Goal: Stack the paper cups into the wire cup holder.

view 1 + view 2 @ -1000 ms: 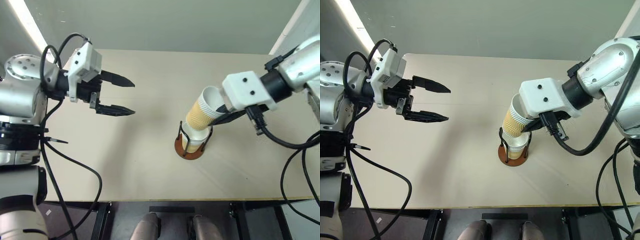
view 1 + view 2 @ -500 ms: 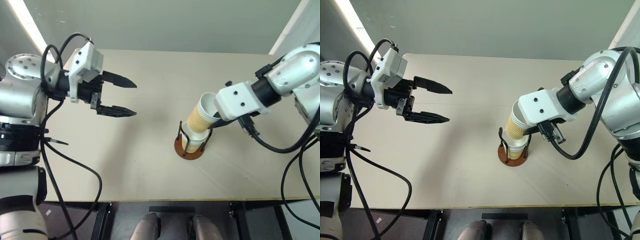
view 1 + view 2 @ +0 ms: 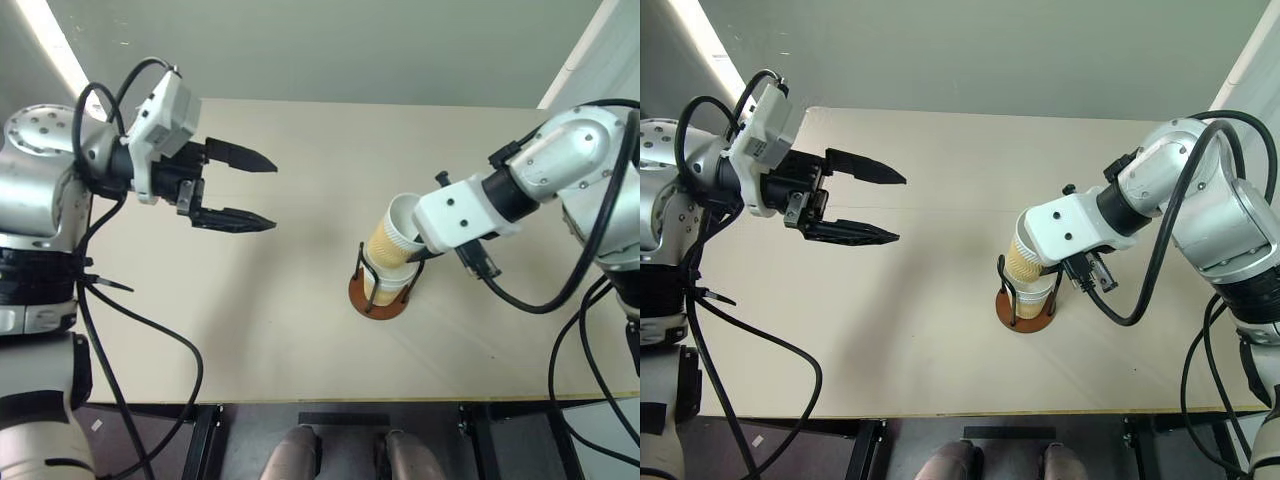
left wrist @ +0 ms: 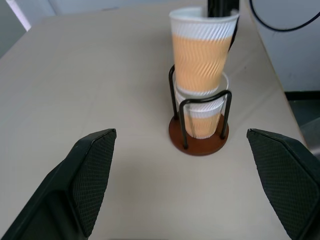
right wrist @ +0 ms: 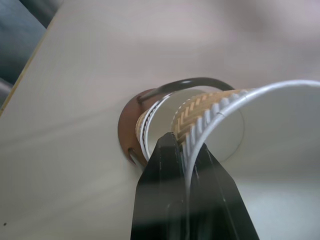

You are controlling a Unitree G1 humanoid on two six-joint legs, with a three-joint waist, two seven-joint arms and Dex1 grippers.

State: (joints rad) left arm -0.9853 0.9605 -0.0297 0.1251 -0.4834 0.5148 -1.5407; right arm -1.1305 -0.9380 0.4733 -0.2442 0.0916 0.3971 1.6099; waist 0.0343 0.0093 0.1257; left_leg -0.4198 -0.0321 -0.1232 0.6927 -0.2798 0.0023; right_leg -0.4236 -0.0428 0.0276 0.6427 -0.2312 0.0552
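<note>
Held cup (image 4: 203, 52) has sunk into holder (image 4: 198, 137); fingers (image 5: 170, 165) pinch its rim.

This looks like a robotics lab or test room rather than a home or shop. A plain beige tabletop (image 3: 280, 330) on a black metal frame (image 3: 210, 440) stands against a bare grey-green wall (image 3: 350, 50). A bright strip of light (image 3: 55, 55) runs along the left side, and loose black cables (image 3: 150, 340) hang beside the table.

Beige table (image 3: 300, 330); grey-green wall (image 3: 350, 45) behind; perhaps a light strip (image 3: 55, 50).
</note>
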